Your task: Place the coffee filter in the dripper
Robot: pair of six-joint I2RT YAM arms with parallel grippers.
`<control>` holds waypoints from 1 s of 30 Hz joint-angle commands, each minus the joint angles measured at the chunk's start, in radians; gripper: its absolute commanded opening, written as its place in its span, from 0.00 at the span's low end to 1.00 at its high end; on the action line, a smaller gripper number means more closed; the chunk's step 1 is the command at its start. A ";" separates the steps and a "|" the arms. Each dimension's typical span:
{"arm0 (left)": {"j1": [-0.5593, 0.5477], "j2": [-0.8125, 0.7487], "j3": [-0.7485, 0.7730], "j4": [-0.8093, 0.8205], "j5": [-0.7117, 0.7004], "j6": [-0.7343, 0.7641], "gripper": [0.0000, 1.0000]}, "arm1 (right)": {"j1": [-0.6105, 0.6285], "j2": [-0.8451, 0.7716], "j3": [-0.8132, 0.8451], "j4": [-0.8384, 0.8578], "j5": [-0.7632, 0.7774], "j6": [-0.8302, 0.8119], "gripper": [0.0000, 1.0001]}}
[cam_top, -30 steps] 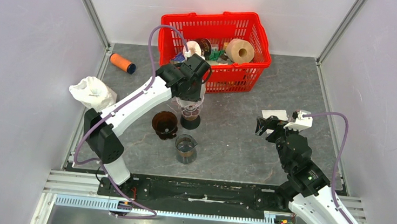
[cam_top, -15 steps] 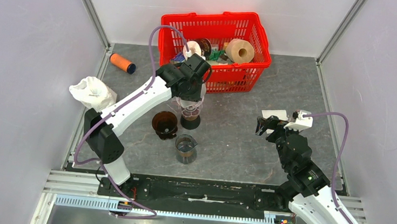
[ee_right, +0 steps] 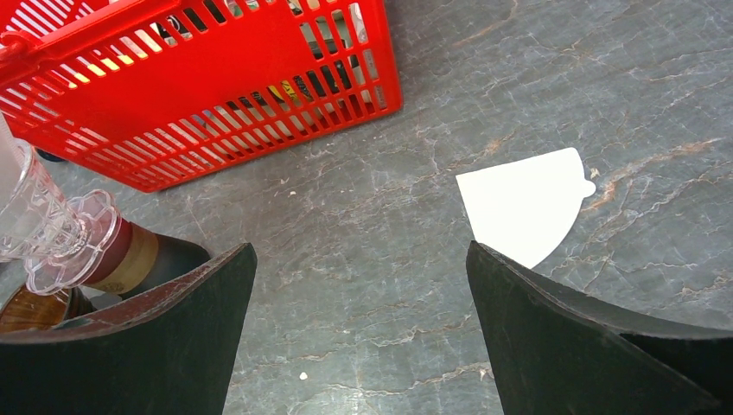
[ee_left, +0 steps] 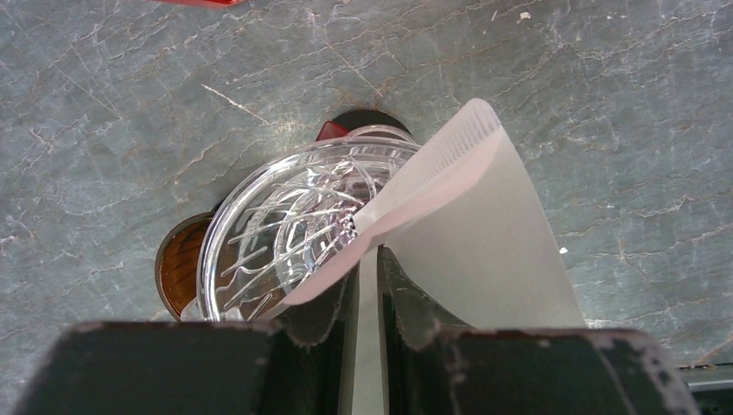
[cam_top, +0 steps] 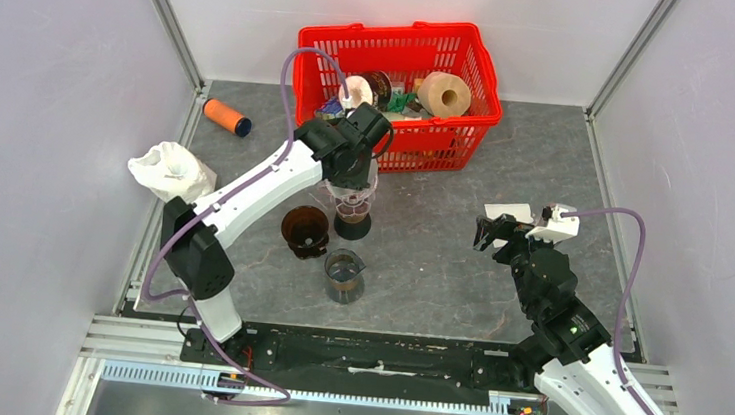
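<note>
A clear plastic dripper (ee_left: 294, 216) stands on a dark bottle (cam_top: 351, 224) at the table's middle; it also shows in the top view (cam_top: 354, 202). My left gripper (ee_left: 367, 259) is shut on a white paper coffee filter (ee_left: 471, 233) and holds it over the dripper's right rim, one edge reaching into the cone. In the top view this gripper (cam_top: 359, 167) hangs right above the dripper. A second flat filter (ee_right: 523, 203) lies on the table at the right (cam_top: 506, 211). My right gripper (ee_right: 359, 337) is open and empty just before it.
A red basket (cam_top: 398, 45) with rolls and odds stands at the back. A brown cup (cam_top: 304, 230) and a glass cup (cam_top: 344, 274) stand near the dripper. An orange cylinder (cam_top: 226, 117) and a white crumpled bag (cam_top: 170, 172) lie at the left.
The left arm has shifted very slightly over the dripper. The right arm has not moved.
</note>
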 commanded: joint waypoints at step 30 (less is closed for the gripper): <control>0.009 0.028 0.001 0.010 0.036 0.007 0.31 | -0.001 -0.001 0.006 0.006 0.023 -0.019 0.99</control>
